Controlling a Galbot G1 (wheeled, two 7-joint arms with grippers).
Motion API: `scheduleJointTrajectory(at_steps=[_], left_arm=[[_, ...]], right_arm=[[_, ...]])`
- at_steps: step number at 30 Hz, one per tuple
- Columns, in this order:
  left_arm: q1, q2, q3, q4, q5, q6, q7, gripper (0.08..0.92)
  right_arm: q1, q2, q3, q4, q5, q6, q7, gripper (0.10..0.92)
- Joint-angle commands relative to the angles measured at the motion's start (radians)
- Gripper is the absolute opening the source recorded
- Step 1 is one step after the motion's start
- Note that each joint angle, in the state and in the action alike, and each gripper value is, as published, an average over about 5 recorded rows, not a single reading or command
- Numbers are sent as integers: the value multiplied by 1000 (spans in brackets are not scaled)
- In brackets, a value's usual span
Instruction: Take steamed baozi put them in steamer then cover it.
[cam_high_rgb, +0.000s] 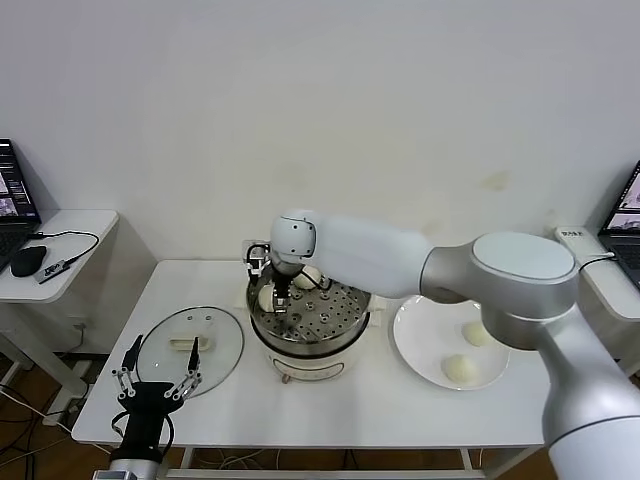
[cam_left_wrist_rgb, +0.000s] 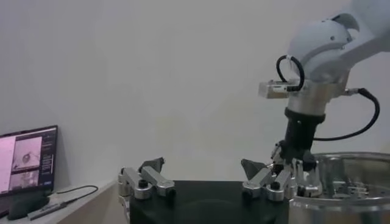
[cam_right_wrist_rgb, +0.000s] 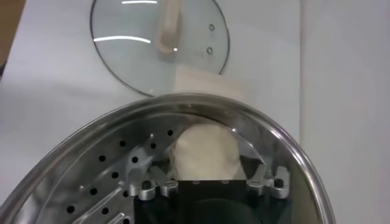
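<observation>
Nearest me, my left gripper (cam_high_rgb: 155, 380) hovered spread wide beside the cover (cam_high_rgb: 190, 347) on the counter (cam_high_rgb: 330, 405). My right gripper (cam_high_rgb: 281, 300) sat inside the steamer (cam_high_rgb: 305, 345). Its wrist view showed a baozi (cam_right_wrist_rgb: 204, 153) between released fingers (cam_right_wrist_rgb: 268, 182).

I note cream-white baozi (cam_right_wrist_rgb: 204, 152) on the shiny perforated steel steamer (cam_high_rgb: 330, 318) at frame centre; clear glass cover (cam_high_rgb: 190, 345) with cream handle lower left; white plate (cam_high_rgb: 425, 350) right.
</observation>
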Motion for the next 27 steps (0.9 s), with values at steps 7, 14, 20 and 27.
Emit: scheduleJointTrajectory(at_steps=[7,14,20,27], left_arm=[[-5,4,13,-10,5,18,3,823],[2,12,25,-13,9,29,6,823],[6,21,25,20,6,28,7,823],[7,13,29,45,11,26,6,823]], right_arm=[[295,-363,-75,341,-19,144,-249,823],[351,-661,-130,530,-83,188,-276,823],[297,-894,-138,618,-203,227,-285,823],[133,-1044,-71,635,-351,283,-287,823]])
